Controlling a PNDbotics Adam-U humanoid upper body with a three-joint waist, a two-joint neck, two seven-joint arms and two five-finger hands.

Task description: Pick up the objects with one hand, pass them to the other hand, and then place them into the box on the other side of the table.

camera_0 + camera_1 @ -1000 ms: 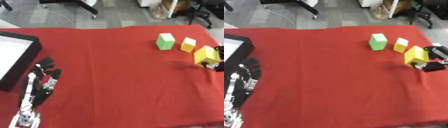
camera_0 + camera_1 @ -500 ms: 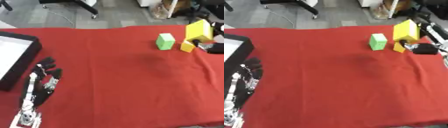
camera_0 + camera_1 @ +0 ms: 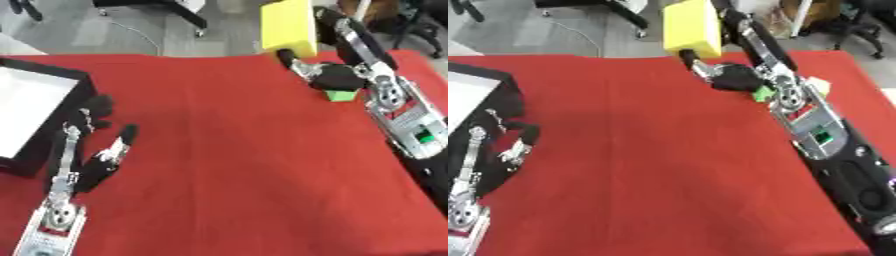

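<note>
Right hand (image 3: 331,75) pinches the yellow block (image 3: 290,27) aloft; left hand (image 3: 92,150) hovers spread above the counter (image 3: 245,165). Only the right eye view shows a pale block (image 3: 819,86) beyond the arm.

Right hand (image 3: 337,75) pinching yellow block (image 3: 290,27) aloft over red cloth (image 3: 236,150). Green block (image 3: 343,95) behind it. Left hand (image 3: 92,157) relaxed beside box (image 3: 31,107).

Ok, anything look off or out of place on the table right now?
Nothing stands out. The right robot hand holds the yellow block aloft, the green block sits on the red cloth, and the box stands at the left edge.
</note>
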